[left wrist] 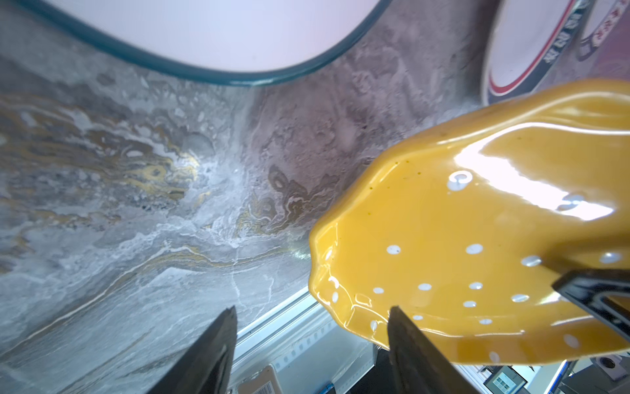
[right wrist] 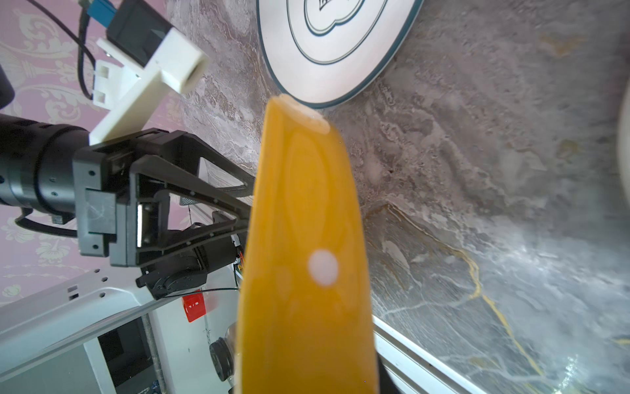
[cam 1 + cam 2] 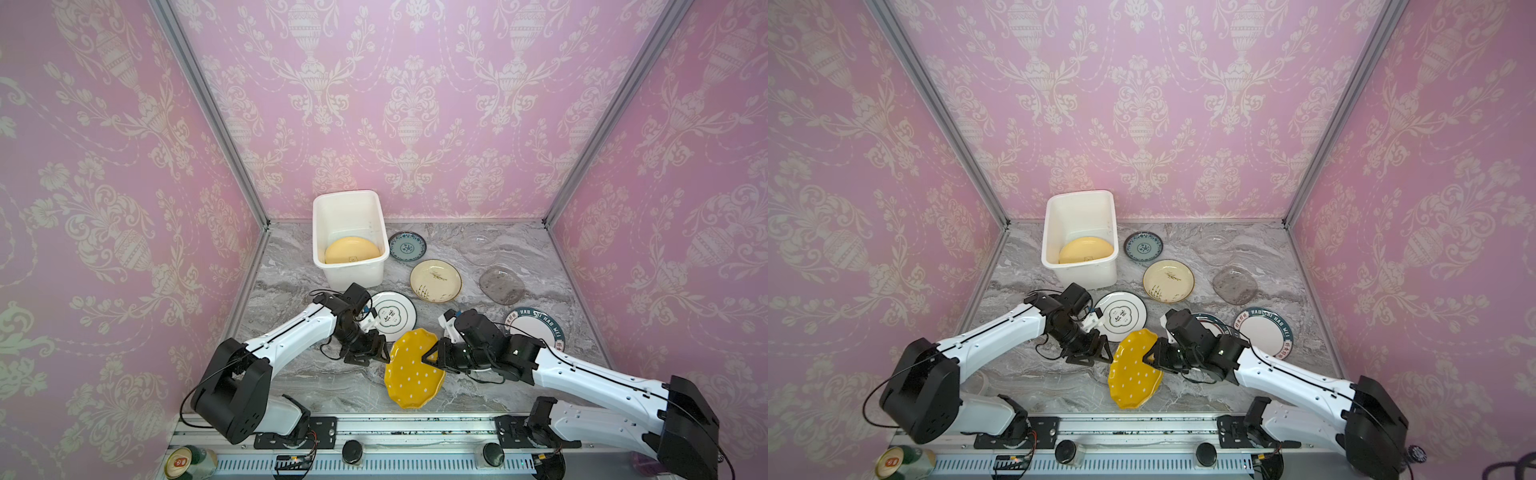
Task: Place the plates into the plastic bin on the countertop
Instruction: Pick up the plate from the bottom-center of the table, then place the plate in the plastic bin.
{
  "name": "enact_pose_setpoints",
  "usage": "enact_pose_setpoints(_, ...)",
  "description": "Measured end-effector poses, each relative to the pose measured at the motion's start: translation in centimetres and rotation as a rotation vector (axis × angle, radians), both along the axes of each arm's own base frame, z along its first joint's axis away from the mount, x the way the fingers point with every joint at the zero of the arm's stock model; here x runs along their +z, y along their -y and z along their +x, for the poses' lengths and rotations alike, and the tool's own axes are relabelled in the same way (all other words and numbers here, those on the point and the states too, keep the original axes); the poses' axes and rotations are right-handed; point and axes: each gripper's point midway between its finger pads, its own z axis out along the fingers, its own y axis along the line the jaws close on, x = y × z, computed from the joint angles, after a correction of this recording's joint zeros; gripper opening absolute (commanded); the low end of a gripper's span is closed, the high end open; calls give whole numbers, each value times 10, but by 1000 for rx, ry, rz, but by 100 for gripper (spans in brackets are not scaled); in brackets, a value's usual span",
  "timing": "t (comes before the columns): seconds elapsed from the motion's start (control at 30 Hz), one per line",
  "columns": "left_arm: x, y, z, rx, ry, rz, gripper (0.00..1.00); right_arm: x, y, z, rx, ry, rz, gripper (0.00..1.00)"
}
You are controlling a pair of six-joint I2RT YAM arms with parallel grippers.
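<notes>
One plate is off the desk (image 3: 332,388): the yellow plate (image 3: 413,370), at 6 o'clock of the desk, near the rail. The right jaws are clamped on its rim at the plate's 2 o'clock edge and hold it steeply tilted, with the dotted face toward the left arm. A rim pinch looks like the only purchase a flat dish gives, which would explain the tilt.

The left jaws stand open just beside the opposite rim, at about 10 o'clock. In the left wrist view the fingers (image 1: 204,351) are spread with nothing between them. That pairing reads as a pass between arms, which would make sense because the plastic bin (image 3: 353,276) sits at 11 o'clock of the desk, on the left arm's side. Whether the plate's low edge touches the desk I cannot tell.

The plate is glossy mustard with small white dots and a wavy rim, and such slick glaze may slip in a narrow pinch. A pale yellow plate (image 3: 352,250) lies in the bin. Several others lie flat from 12 to 3 o'clock, among them a small teal one (image 3: 407,246) and a smoky glass one (image 3: 501,285).
</notes>
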Motion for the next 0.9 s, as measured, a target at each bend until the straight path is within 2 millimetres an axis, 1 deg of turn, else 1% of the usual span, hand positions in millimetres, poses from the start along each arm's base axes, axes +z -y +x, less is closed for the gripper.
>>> enact_pose_setpoints(0.03, 10, 2, 4, 1, 37, -17, 75, 8, 6, 2, -14, 14, 5, 12)
enact_pose_setpoints(0.1, 36, 5, 14, 3, 133, -59, 75, 29, 17, 6, -47, 55, 31, 12)
enact_pose_setpoints(0.17, 62, 8, 23, 5, 226, -100, 78, 52, 27, 10, -80, 95, 69, 12)
enact_pose_setpoints(0.23, 88, 11, 31, 11, 323, -143, 84, 73, 33, 13, -106, 134, 104, 12)
enact_pose_setpoints(0.3, 115, 14, 40, 30, 427, -194, 89, 95, 35, 15, -116, 168, 140, 12)
enact_pose_setpoints(0.37, 138, 16, 47, 58, 507, -246, 91, 113, 33, 16, -111, 195, 170, 11)
enact_pose_setpoints(0.47, 162, 19, 56, 111, 568, -311, 90, 136, 28, 18, -99, 219, 209, 11)
enact_pose_setpoints(0.5, 168, 20, 59, 132, 574, -326, 89, 143, 25, 20, -95, 228, 223, 11)
enact_pose_setpoints(0.6, 176, 21, 70, 191, 552, -353, 86, 160, 16, 25, -83, 250, 259, 11)
enact_pose_setpoints(0.7, 178, 26, 76, 237, 506, -396, 85, 173, 6, 32, -70, 267, 293, 11)
enact_pose_setpoints(0.77, 179, 30, 77, 256, 482, -426, 83, 179, -1, 36, -61, 275, 314, 11)
enact_pose_setpoints(0.9, 184, 35, 75, 275, 447, -483, 70, 183, -10, 42, -50, 279, 333, 10)
